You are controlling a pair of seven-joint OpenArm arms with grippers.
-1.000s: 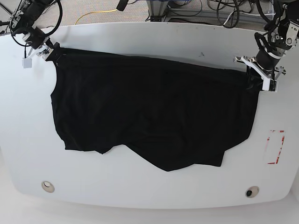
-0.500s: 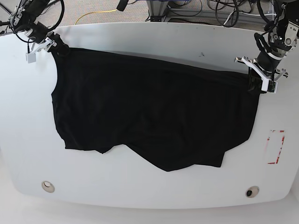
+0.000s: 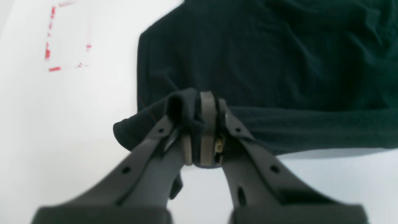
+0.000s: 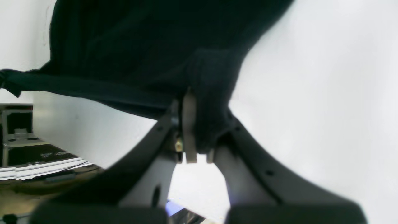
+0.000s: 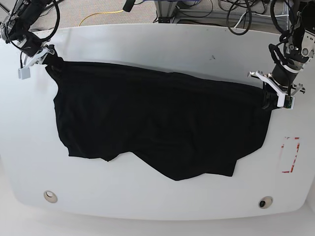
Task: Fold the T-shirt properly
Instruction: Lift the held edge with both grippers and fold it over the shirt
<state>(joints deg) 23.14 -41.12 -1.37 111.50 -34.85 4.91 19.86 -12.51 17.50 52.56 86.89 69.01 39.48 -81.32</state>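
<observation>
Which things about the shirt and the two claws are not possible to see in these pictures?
- T-shirt, base view: the small white word does not show.
- Left claw, left wrist view: fabric wraps the pads; the depth of the bite is hidden.
- Right claw, right wrist view: blurred.
- Table: underside of the shirt hidden.

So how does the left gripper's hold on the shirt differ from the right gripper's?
The left gripper pinches the T-shirt at the table's marked-square end; the right gripper pinches the opposite far corner. In the wrist views, cloth bunches around the left fingers, and drapes over the right fingers. Both are shut on it.
</observation>
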